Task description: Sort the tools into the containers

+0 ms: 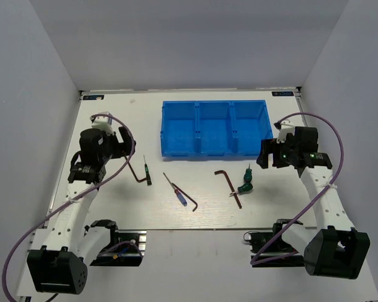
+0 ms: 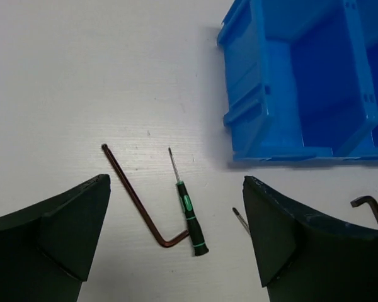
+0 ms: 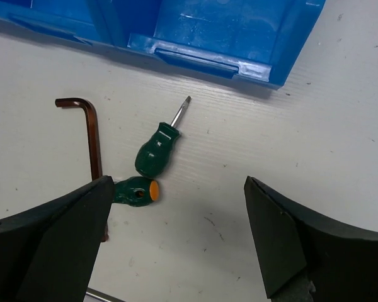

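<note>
On the worktop (image 1: 113,207), near the tray (image 1: 215,153), tools (image 1: 229,185) lay unsorted. Left end effector (image 2: 176,179) and right end effector (image 3: 178,179) hung wide, empty. A hex key (image 2: 133,198) seemed to touch a screwdriver (image 2: 190,217), so one pinch might have snagged both.

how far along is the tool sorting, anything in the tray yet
Done: nothing; the blue tray looks empty. In hand: nothing; left gripper and right gripper are open above the table. Left: every tool visible, including a hex key, slim screwdriver, blue-handled screwdriver and two stubby green screwdrivers, lying on the table.
</note>
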Controlling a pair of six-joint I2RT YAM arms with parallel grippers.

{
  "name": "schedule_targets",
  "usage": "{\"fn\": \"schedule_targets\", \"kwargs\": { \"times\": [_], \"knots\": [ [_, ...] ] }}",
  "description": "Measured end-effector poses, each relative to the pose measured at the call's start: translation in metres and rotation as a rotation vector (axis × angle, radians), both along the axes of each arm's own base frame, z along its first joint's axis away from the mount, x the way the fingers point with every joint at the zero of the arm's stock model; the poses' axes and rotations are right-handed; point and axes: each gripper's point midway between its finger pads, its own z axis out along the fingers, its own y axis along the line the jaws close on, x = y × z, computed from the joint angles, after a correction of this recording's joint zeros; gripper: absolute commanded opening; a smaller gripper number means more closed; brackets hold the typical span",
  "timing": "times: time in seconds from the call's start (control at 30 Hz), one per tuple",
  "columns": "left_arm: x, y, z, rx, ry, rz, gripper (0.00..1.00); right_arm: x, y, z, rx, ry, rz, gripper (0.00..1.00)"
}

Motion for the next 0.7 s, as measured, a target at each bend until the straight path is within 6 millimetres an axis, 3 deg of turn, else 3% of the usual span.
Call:
{"fn": "schedule_targets", "kwargs": {
  "times": [0.03, 0.13, 0.2, 0.23, 0.27, 0.33, 0.37, 0.4, 0.6, 0.7],
  "knots": [
    [0.0, -0.001, -0.006, -0.011, 0.018, 0.0, 0.56, -0.001, 0.0, 0.0, 0.002, 0.004, -0.002, 0.9],
    [-0.002, -0.004, -0.041, -0.042, 0.125, 0.015, 0.0, -0.001, 0.001, 0.0, 0.001, -0.001, 0.014, 0.9],
    [-0.003, -0.004, -0.069, -0.059, 0.223, 0.036, 0.0, -0.004, 0.004, -0.001, -0.001, -0.014, 0.06, 0.9],
    [-0.005, -0.004, -0.084, -0.067, 0.275, 0.05, 0.05, -0.006, 0.007, -0.003, -0.001, -0.017, 0.087, 0.9],
    [-0.007, -0.003, -0.096, -0.071, 0.32, 0.062, 0.19, -0.009, 0.009, -0.004, 0.003, -0.018, 0.114, 0.9],
    [-0.009, 0.0, -0.117, -0.079, 0.398, 0.107, 0.33, -0.013, 0.015, -0.006, 0.02, -0.011, 0.155, 0.9],
    [-0.011, 0.001, -0.124, -0.08, 0.428, 0.127, 0.51, -0.014, 0.018, -0.006, 0.03, -0.011, 0.171, 0.9],
    [-0.012, 0.003, -0.13, -0.078, 0.45, 0.145, 0.58, -0.014, 0.02, -0.006, 0.038, -0.013, 0.186, 0.9],
    [-0.014, 0.009, -0.171, -0.061, 0.608, 0.222, 0.61, -0.02, 0.028, -0.011, 0.072, -0.003, 0.226, 0.9],
    [-0.019, 0.012, -0.192, -0.037, 0.689, 0.244, 0.55, -0.022, 0.029, -0.014, 0.08, 0.007, 0.23, 0.9]
  ]
}}
